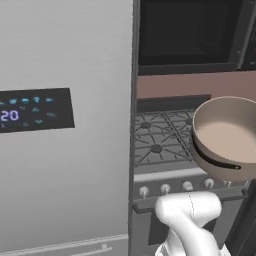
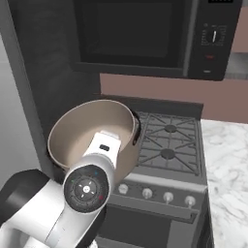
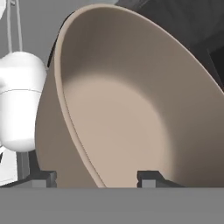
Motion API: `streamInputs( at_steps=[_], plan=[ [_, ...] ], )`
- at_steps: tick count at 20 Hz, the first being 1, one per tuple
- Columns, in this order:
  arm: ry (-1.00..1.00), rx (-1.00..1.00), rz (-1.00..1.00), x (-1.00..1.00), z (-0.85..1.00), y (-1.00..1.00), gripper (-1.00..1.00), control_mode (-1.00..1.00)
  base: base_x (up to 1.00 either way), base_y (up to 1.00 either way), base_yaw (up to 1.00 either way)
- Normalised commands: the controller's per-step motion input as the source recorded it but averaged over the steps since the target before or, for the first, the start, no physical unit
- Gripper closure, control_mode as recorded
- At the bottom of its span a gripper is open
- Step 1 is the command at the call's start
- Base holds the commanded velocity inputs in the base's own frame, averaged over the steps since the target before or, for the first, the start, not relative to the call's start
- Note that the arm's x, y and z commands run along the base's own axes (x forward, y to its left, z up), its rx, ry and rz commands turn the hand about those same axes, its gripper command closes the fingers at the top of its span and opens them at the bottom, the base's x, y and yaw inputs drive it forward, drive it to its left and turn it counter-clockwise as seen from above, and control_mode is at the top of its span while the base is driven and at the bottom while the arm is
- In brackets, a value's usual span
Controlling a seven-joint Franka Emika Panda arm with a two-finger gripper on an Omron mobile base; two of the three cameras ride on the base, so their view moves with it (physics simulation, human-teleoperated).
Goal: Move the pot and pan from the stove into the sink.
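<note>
Straddling the wall of the pot (image 3: 127,109), the gripper (image 3: 96,177) has one fingertip (image 3: 41,178) outside and the other inside the bowl, clamped on the rim. To the gripper's left stands a tall grey appliance (image 1: 65,125) with a lit panel, its edge close beside the pot. Ahead and right of the gripper lies the stove (image 2: 169,145), its grates bare, with a microwave (image 2: 145,34) overhead and a marble counter (image 2: 227,160) further right. The pot hangs above the stove's front knobs, tilted, mouth facing up and toward the hand. Tan outside, pale inside, with a dark band under the rim.
</note>
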Motion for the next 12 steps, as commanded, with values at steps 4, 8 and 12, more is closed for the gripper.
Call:
streamInputs(
  at_steps=[4, 8, 12],
  plan=[
    [0.00, 0.00, 0.00, 0.00, 0.00, 0.00, 1.00, 1.00, -0.18, 0.25, 0.40],
    [0.00, 0.00, 0.00, 0.00, 0.00, 0.00, 1.00, 1.00, -0.09, 0.05, 0.48],
    [0.00, 0.00, 0.00, 0.00, 0.00, 0.00, 1.00, 1.00, -0.12, 0.07, 0.47]
  ],
)
